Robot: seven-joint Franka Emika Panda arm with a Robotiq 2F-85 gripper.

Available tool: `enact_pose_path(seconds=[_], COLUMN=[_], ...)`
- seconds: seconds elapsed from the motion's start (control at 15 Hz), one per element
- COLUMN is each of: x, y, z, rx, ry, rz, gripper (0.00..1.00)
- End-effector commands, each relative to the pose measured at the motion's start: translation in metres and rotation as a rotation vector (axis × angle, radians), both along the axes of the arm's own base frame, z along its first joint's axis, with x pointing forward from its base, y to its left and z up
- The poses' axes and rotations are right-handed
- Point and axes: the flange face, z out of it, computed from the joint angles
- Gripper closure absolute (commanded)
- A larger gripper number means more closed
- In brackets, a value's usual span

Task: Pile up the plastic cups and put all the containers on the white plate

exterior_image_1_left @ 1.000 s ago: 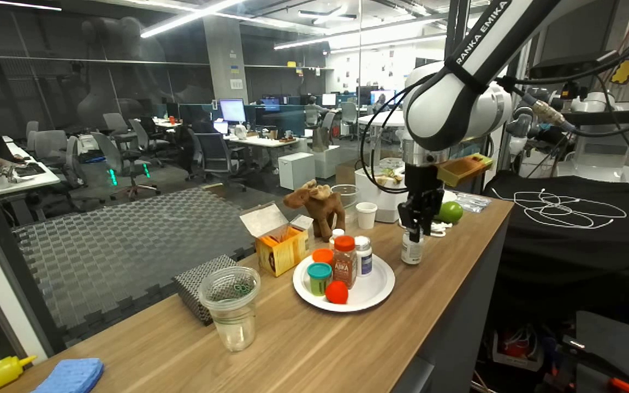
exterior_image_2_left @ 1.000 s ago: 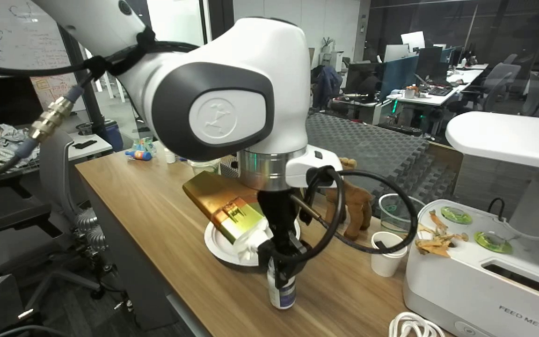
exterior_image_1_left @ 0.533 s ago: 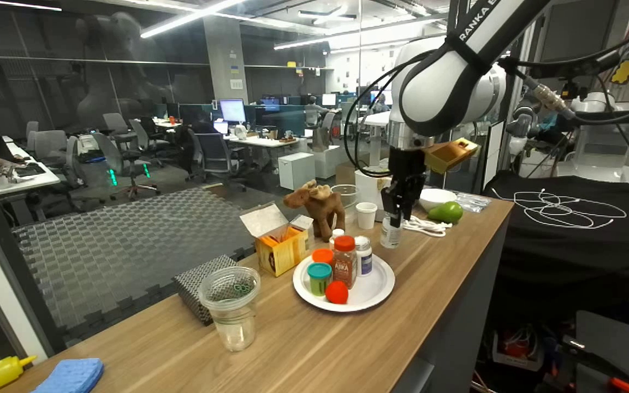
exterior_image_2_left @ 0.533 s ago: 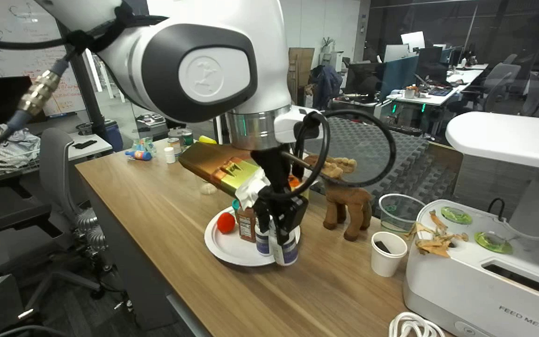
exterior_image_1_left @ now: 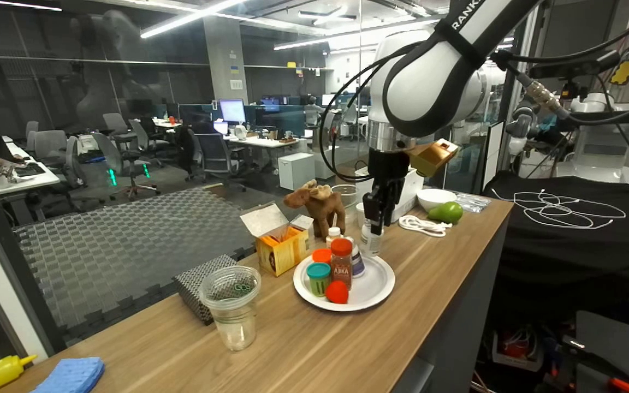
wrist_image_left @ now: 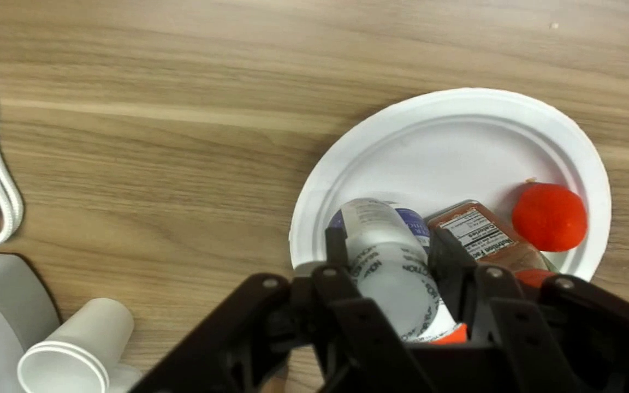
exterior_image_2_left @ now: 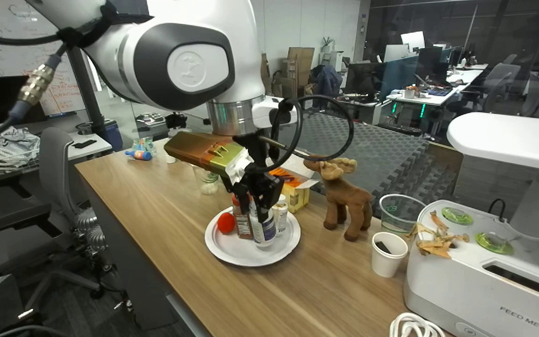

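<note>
My gripper (exterior_image_1_left: 375, 225) is shut on a white bottle (wrist_image_left: 393, 286), held over the white plate (exterior_image_1_left: 372, 289); the bottle also shows in an exterior view (exterior_image_1_left: 371, 245). A second white bottle with a purple label (exterior_image_1_left: 357, 263) leans on the plate, close beside the held one. Also on the plate are a red-lidded spice jar (exterior_image_1_left: 342, 270), a teal-lidded jar (exterior_image_1_left: 319, 280), an orange lid (exterior_image_1_left: 321, 255), a red ball (wrist_image_left: 549, 217) and a small white bottle (exterior_image_2_left: 280, 217). A clear plastic cup (exterior_image_1_left: 231, 311) stands left of the plate. Another clear cup (exterior_image_2_left: 398, 213) stands near white cups (wrist_image_left: 82, 341).
An open yellow box (exterior_image_1_left: 282, 251) and a toy moose (exterior_image_2_left: 346, 203) stand behind the plate. A white machine (exterior_image_2_left: 475, 281), a white cord (exterior_image_1_left: 425, 225), a green avocado-like thing (exterior_image_1_left: 445, 212) and a white bowl (exterior_image_1_left: 435, 197) are nearby. A grey box (exterior_image_1_left: 194, 289) lies behind the clear cup.
My gripper has carried the white bottle from beside the plate to over it. The purple-labelled bottle on the plate, upright before, now leans.
</note>
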Motion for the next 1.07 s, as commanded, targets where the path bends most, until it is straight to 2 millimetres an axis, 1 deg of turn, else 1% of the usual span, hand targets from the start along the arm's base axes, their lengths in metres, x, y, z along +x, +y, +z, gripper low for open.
enact_pose_path(seconds=[0.0,0.33,0.6,1.0], x=[0.0,-0.005,-0.008,-0.008], y=[0.002,-0.002,0.003,0.016], z=[0.01,0.005,-0.001,-0.007], rx=[-0.005,-0.002,0.022,0.054], ry=[-0.011,0.017,0.061,0.104], rz=[0.016,0.015,0.042,0.096], gripper=[0.83,0.83,0.83,0.83])
